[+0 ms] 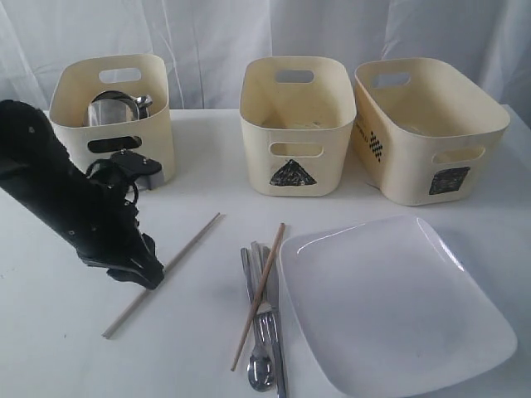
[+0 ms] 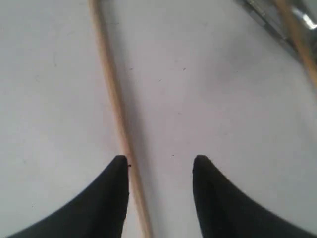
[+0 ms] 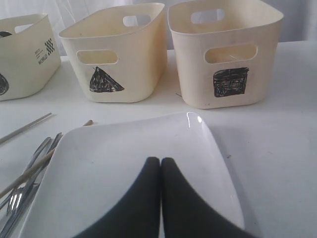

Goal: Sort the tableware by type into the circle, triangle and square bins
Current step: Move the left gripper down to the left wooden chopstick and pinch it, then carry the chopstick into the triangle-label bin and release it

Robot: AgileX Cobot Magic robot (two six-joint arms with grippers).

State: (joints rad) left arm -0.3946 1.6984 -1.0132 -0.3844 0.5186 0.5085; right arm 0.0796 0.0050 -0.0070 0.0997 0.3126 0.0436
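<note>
Behind left arm (image 1: 75, 207): circle bin (image 1: 70, 104) front, chopstick (image 1: 195, 238) middle hidden.

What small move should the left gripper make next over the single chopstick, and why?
Probably shift the left gripper slightly sideways to centre the chopstick before closing. Its jaws stand open, low over the table, but the chopstick runs along the inner edge of one finger rather than through the middle of the gap.
</note>
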